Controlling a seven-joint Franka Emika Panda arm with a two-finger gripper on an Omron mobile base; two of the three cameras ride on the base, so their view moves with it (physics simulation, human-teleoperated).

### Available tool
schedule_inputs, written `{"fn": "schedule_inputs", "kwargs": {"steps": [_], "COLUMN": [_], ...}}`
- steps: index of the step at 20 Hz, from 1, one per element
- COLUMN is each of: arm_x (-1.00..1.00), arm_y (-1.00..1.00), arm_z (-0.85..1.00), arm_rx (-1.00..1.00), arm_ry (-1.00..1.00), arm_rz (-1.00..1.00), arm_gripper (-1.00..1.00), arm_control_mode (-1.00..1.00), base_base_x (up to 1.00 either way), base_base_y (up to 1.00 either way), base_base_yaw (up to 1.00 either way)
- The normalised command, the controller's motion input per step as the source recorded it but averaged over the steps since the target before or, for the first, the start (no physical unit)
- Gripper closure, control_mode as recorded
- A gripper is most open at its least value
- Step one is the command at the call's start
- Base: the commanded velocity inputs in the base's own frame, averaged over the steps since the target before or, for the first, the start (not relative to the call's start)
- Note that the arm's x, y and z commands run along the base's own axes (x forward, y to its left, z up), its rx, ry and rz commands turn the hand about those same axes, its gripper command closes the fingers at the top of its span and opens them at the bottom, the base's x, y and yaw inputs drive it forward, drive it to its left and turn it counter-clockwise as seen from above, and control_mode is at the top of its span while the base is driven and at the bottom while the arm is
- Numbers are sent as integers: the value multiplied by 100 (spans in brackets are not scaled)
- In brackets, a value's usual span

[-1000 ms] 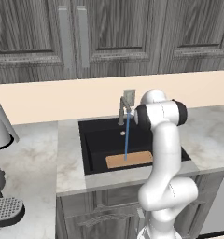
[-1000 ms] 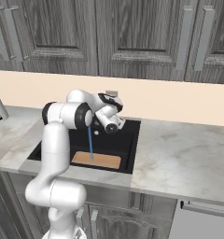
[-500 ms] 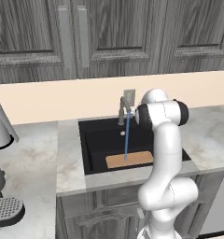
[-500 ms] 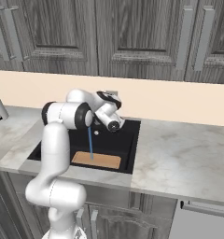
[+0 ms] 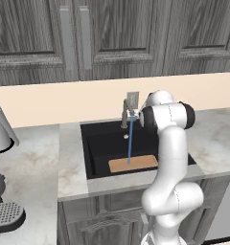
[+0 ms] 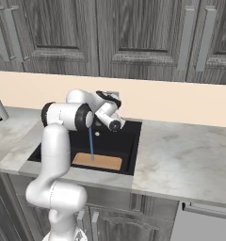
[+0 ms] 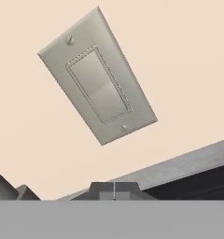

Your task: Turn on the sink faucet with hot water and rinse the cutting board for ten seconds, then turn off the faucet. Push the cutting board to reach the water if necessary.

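Nearest, along the front of the sink (image 5: 95, 153): cutting board (image 5: 133, 163) lying flat on the black floor of the basin, long side parallel to the front rim, placed so the water (image 5: 130, 139) lands on it. Thin blue stream dropping straight from the spout onto the board near its middle; rinse judged under way, no push of the board needed.

Further back, at the rear rim of the basin: faucet (image 5: 126, 113), grey, bent spout reaching forward over the sink, set in the pale marble worktop (image 5: 69, 165). Just beside it to the right, the gripper (image 7: 114, 191), tips seen pressed together at the bottom of the hand view, jaws fully shut and holding nothing. Hand parked near the handle, probably to be ready to shut the tap off once the rinse has run its time.

Behind, on the beige wall: light switch plate (image 7: 97, 75), seen tilted in the hand view because the hand is rolled. Far left on the worktop, a grey kettle (image 5: 1, 129), well apart from the sink.

Compared with a second ago: jaws closed from slightly parted to shut; wrist turned a little; arm shifted slightly in the base views; stream and board unchanged.
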Motion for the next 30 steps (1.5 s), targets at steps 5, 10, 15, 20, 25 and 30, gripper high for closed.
{"fn": "schedule_inputs", "kwargs": {"steps": [5,10,15,20,25,30], "arm_x": [-83,-95,-100,-99,-48,-1], "arm_y": [-74,-77,-77,-84,-53,0], "arm_z": [0,0,3,5,0,0], "arm_rx": [0,0,0,0,0,0], "arm_ry": [2,0,0,0,0,0], "arm_rz": [3,2,0,0,0,0], "arm_gripper": [100,100,100,100,100,100], "arm_control_mode": [-100,-100,-100,-100,-100,-100], "base_base_x": [0,0,0,0,0,0], "base_base_y": [0,0,0,0,0,0], "base_base_yaw": [0,0,0,0,0,0]}}
